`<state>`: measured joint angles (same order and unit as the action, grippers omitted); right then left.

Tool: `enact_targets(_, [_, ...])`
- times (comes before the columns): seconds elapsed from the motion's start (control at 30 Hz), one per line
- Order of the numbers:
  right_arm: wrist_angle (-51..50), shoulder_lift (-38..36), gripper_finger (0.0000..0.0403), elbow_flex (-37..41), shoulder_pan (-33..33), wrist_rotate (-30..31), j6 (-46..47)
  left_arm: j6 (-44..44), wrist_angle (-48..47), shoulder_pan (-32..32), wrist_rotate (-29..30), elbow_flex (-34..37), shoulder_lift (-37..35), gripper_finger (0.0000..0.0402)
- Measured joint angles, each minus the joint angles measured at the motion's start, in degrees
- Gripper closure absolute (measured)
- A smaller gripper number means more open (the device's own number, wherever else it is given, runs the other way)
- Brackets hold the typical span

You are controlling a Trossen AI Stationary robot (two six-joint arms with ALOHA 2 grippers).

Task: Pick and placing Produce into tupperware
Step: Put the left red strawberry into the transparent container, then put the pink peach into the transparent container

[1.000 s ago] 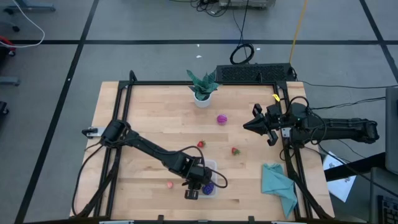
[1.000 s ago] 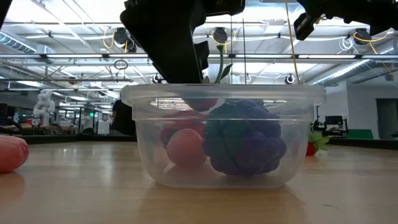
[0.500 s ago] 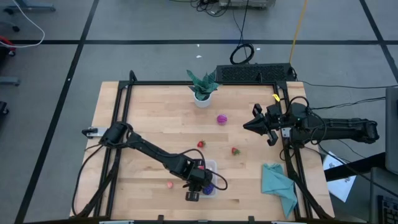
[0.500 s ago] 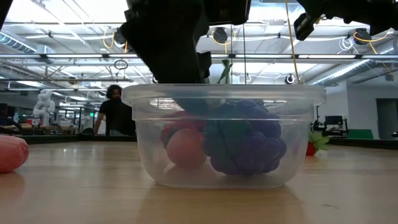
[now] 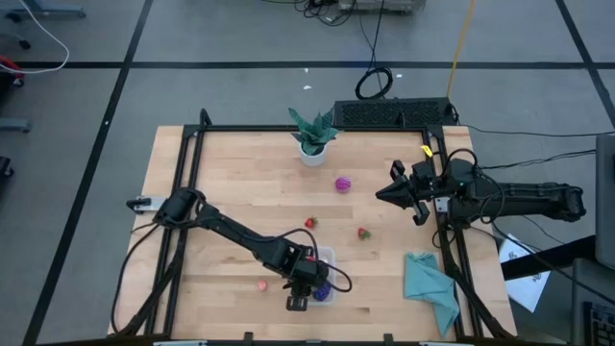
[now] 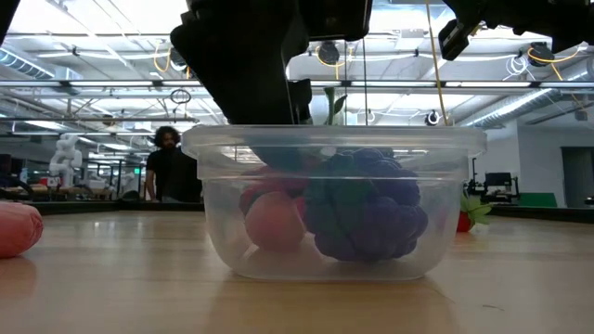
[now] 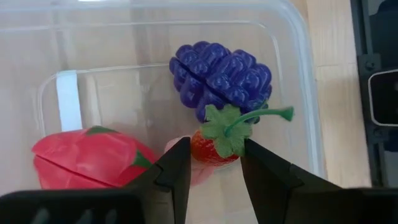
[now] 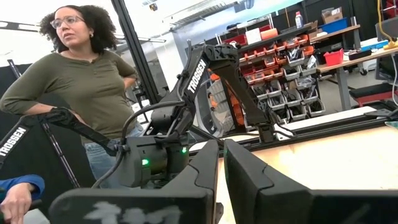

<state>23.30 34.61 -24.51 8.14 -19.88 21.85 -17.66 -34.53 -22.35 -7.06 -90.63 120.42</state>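
Note:
The clear tupperware (image 5: 324, 258) (image 6: 334, 139) stands near the table's near edge. It holds purple grapes (image 7: 221, 74) (image 6: 362, 209), a big red piece (image 7: 81, 155) and a pinkish piece (image 6: 274, 221). My left gripper (image 7: 214, 155) (image 5: 313, 279) reaches into it from above and is shut on a small red strawberry (image 7: 214, 146). Loose produce lies on the table: a magenta piece (image 5: 342, 184), two red strawberries (image 5: 310, 223) (image 5: 363, 233) and a pinkish piece (image 5: 261, 284) (image 6: 17, 230). My right gripper (image 5: 392, 195) (image 8: 220, 174) waits shut at the right edge. My left gripper pinches the small strawberry's red body (image 7: 205, 152) between its two fingers, coming from above and pointing down into the tupperware. The green leafy cap and stem (image 7: 249, 121) point away from the fingers, against the grapes. Whether the strawberry rests on the pieces beneath, I cannot tell.
A green potted plant (image 5: 312, 135) stands at the far edge and a teal cloth (image 5: 430, 284) lies at the near right corner. Black frame rails (image 5: 188, 173) border the table. A person (image 8: 87, 87) stands in the room beyond.
My left gripper has sunk a little deeper into the tupperware with the strawberry. A person has walked into view in the room behind the table.

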Motion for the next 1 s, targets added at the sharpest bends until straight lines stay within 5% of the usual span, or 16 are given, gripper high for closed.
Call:
enact_targets(0.53, [0.0,0.0,0.0385,0.0,0.0,-0.2,0.0,-0.6,-1.6,1.6,-0.6,-1.1,-0.2,0.0200])
enact_targets(1.0, [0.0,0.0,0.0385,0.0,0.0,-1.9,1.5,1.1,-18.6,1.1,1.6,-14.6,-0.3,0.0219])
